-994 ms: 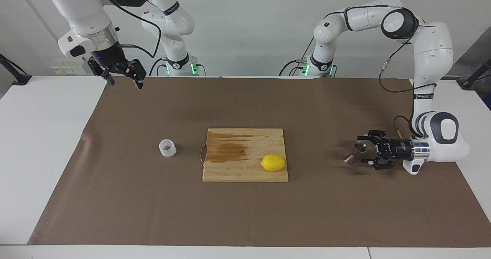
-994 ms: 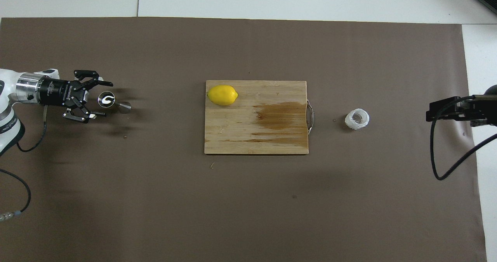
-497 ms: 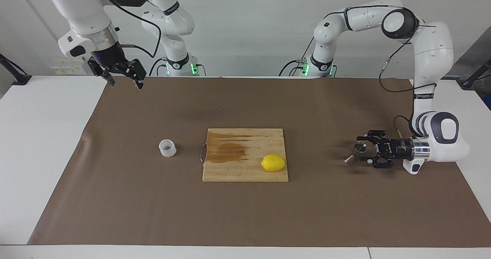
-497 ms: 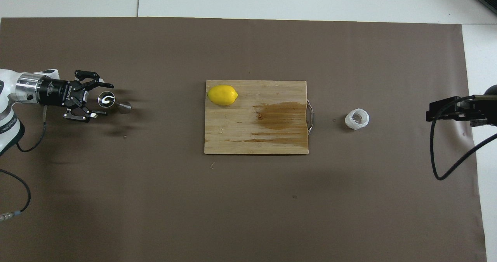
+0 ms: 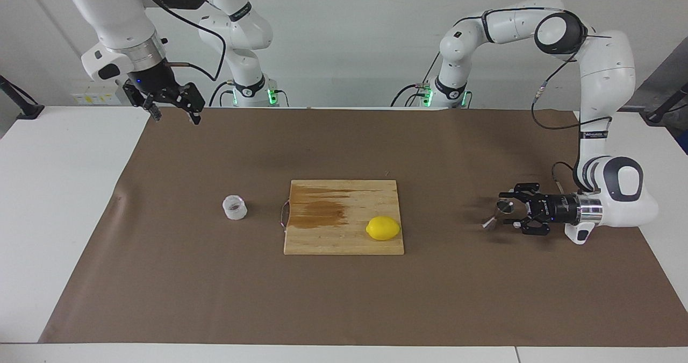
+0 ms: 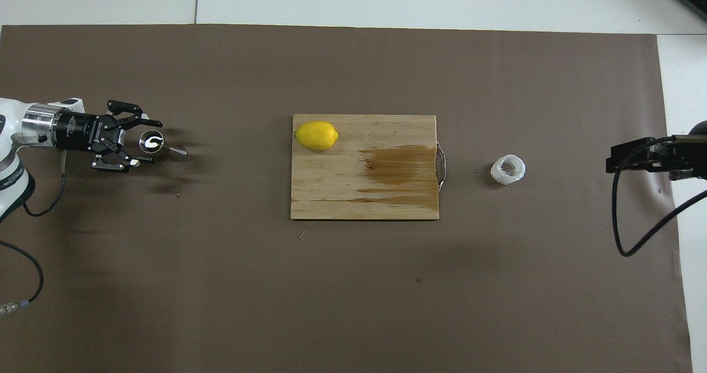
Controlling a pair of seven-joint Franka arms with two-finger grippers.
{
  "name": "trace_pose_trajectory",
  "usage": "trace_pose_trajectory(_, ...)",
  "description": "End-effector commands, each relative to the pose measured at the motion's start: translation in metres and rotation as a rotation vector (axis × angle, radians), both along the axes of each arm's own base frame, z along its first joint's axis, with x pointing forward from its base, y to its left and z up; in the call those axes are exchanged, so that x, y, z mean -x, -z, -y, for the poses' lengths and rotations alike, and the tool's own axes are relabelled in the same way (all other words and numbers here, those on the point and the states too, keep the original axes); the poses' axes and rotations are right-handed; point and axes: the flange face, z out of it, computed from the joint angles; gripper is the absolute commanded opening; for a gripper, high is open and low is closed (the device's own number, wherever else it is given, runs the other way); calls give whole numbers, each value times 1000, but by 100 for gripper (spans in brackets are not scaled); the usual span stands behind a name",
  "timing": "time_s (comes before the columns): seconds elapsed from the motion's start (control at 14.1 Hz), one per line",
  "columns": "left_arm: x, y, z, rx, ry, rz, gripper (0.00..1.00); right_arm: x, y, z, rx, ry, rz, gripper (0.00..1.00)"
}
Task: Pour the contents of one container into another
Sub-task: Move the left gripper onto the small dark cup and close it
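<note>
1. Compared with a second ago, only the left gripper point(image 5: 504, 213) point(image 6: 144, 143) has changed: its fingers have drawn in around the jigger point(image 5: 497, 213) point(image 6: 157, 145) at the left arm's end of the table. Nothing else moved.
2. Going left to right in the overhead view: the jigger stands between the two fingers, which are partly closed with one on each side. Can't tell if they're touching it yet, or what's inside.
3. Next, the cutting board point(image 6: 386, 196) with a lemon point(image 6: 316, 135) on it.
4. Then the plastic cup point(image 5: 235, 207) point(image 6: 508, 169), upright toward the right arm's end, brownish inside.
5. Last, the right gripper point(image 5: 173, 116) waits up high, fingers wide apart.
</note>
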Motion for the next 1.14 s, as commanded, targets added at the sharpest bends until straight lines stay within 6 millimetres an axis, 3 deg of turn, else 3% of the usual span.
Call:
trace_pose_trajectory(0.0,3,2,-3,16,-1,-11,81,3,-3,3,-4,-12,-3,100)
trace_pose_trajectory(1.06,2,1,-4,12,-6,-8,67,3,-2,3,-4,-12,-5,100)
